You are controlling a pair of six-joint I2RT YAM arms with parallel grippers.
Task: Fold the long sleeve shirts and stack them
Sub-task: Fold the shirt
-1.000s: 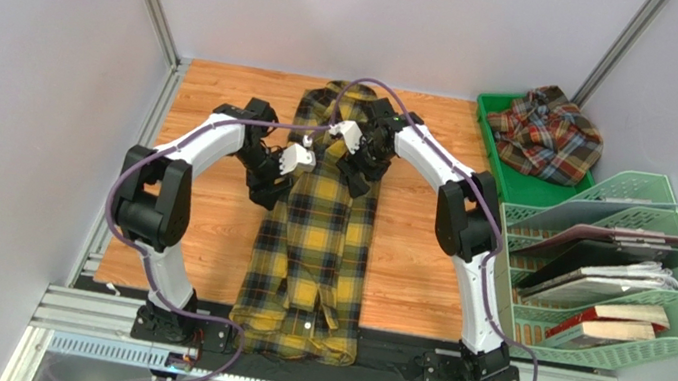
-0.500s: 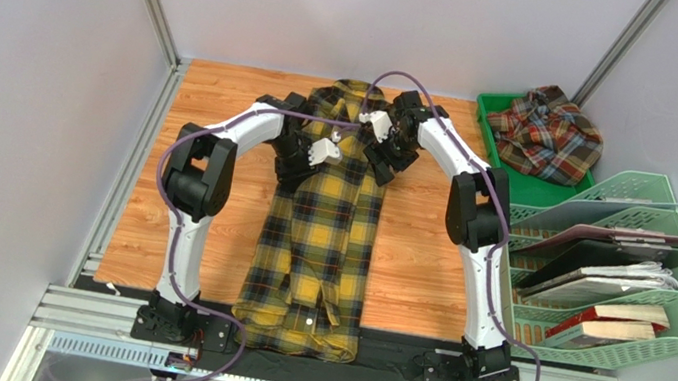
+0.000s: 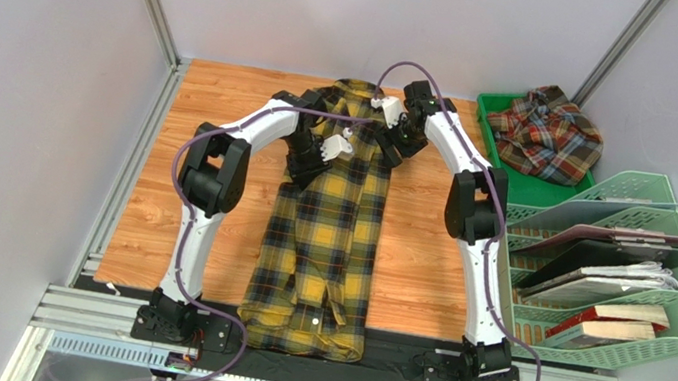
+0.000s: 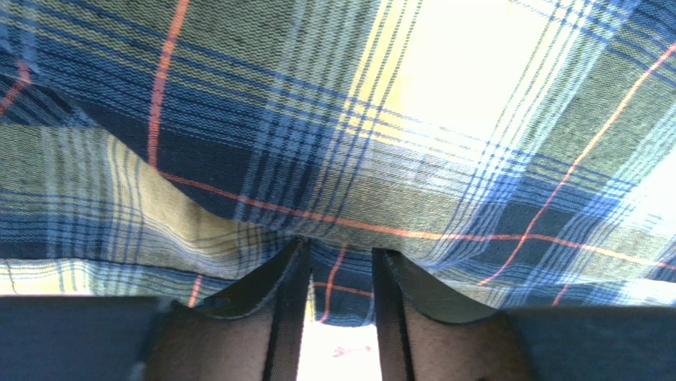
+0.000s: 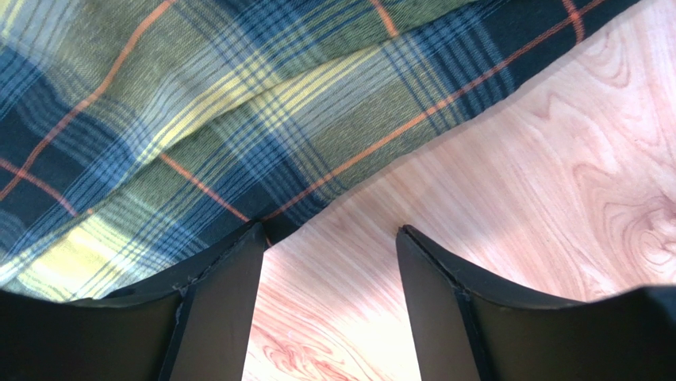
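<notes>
Moved back, the left gripper (image 4: 337, 252) is partly open at the yellow shirt (image 3: 322, 229) (right gripper (image 5: 329, 232) open); a hold is needed.

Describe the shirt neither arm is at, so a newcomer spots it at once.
Go to the far right corner of the wooden table, beyond the green file rack. There a green tray holds the rust-red plaid shirt. It lies crumpled in a heap, unlike the yellow and black shirt stretched long down the table's middle.
</notes>
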